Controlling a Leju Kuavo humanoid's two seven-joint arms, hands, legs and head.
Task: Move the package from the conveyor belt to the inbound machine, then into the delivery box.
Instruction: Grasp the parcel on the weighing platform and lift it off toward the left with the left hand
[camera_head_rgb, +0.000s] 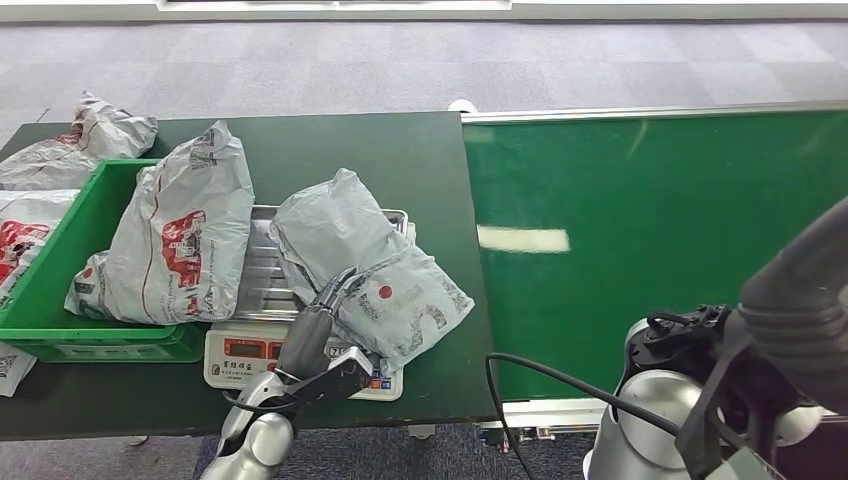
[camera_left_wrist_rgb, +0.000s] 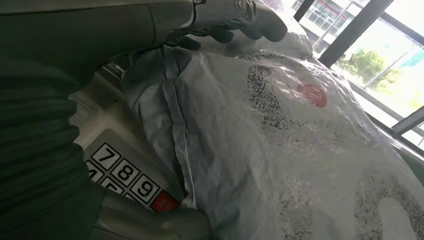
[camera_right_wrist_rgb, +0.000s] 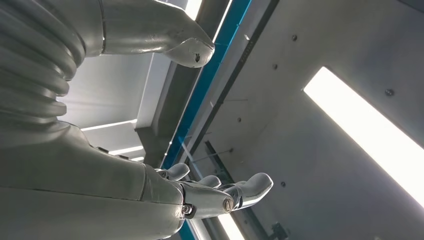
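- Left hand (camera_head_rgb: 335, 292) rests on the grey package (camera_head_rgb: 375, 272), fingers spread, gripping nothing.
- Package lies on the scale (camera_head_rgb: 262, 350), conveyor belt (camera_head_rgb: 650, 240) at 3 o'clock.
- Right hand (camera_right_wrist_rgb: 200, 192) spread, holding nothing.

The left hand (camera_head_rgb: 335, 292) reaches forward with its fingers (camera_left_wrist_rgb: 235, 25) resting on a package (camera_head_rgb: 375, 275). The right hand (camera_right_wrist_rgb: 150, 150) is raised, fingers apart, holding nothing.
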